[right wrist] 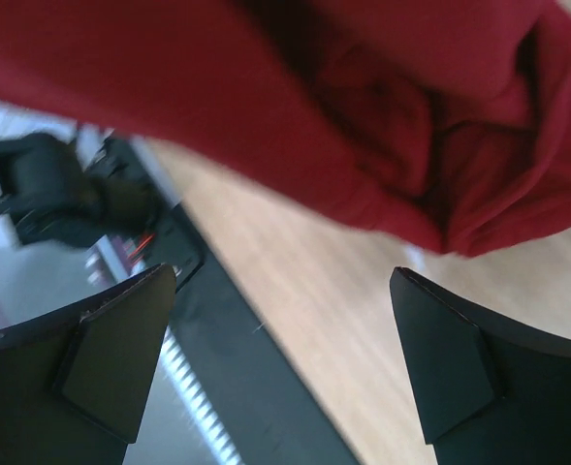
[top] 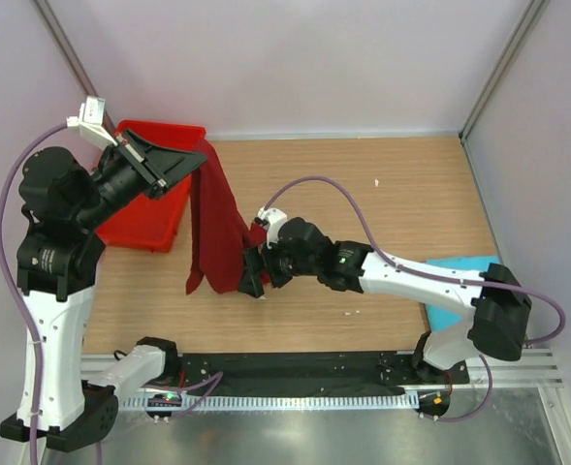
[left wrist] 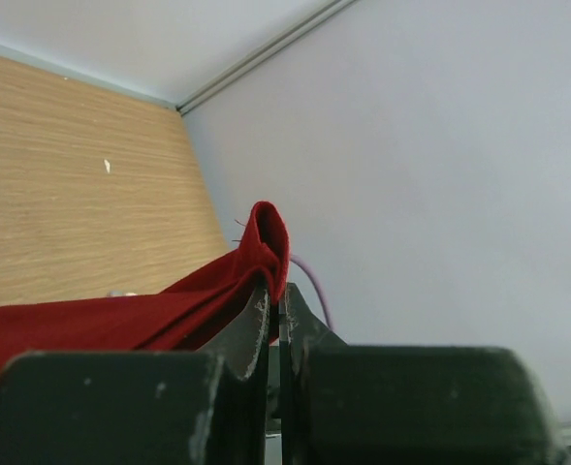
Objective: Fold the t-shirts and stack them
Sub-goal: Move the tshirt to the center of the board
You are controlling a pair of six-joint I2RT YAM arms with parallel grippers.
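Left fingers [left wrist: 266,327] pinch the limp, dark maroon t-shirt [top: 217,232] high, upper left. Right fingers [top: 250,281], spread, could take its hanging hem.

A dark maroon t-shirt [top: 217,228] is held unfolded, pinched by a crumpled fold at its top in the shut left jaws, just right of the tray's [top: 147,229] far corner. It is hung as a long creased strip, its lower end bunched at the desk [top: 382,194] right of the tray's near corner. A turquoise t-shirt [top: 464,263] is laid flat well right of the tray, partly hidden.
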